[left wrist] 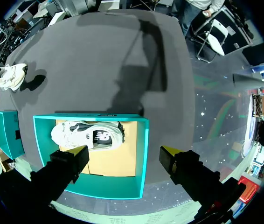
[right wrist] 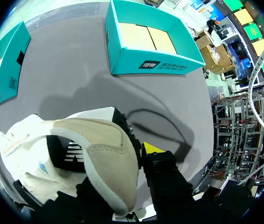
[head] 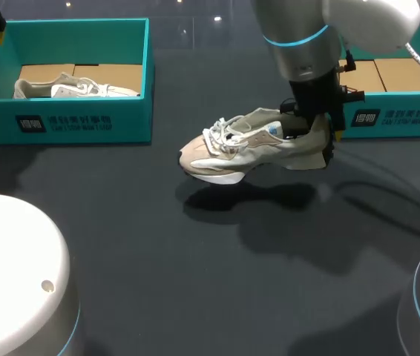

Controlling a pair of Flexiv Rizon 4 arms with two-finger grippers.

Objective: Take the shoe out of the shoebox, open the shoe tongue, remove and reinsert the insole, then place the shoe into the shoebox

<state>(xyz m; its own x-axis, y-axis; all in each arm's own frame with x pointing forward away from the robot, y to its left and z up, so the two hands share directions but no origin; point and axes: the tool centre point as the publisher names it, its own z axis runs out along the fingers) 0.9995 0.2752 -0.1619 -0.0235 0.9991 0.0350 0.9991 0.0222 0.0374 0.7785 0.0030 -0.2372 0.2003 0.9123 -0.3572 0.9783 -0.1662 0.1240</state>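
Right end effector (head: pixel 316 135) is clamping the heel of the beige-and-white mesh sneaker (head: pixel 243 144), holding it above the dark desk (head: pixel 195 259) near the empty teal cardboard shoebox (head: pixel 399 119). The sneaker is probably light, with a soft upper and a stiff heel gripping best. Left end effector (left wrist: pixel 122 156) is hovering wide open.

The table (head: pixel 195 289) has a dark grey, matte top. Two open teal shoeboxes stand flat on it along its far side, well apart. The left shoebox (head: pixel 76 122) sits toward the far left, and the right shoebox (head: pixel 399 119) sits at the far right. Each has a dark label panel on its near long wall and a brown cardboard floor. Their long walls run roughly parallel to the table's near edge.
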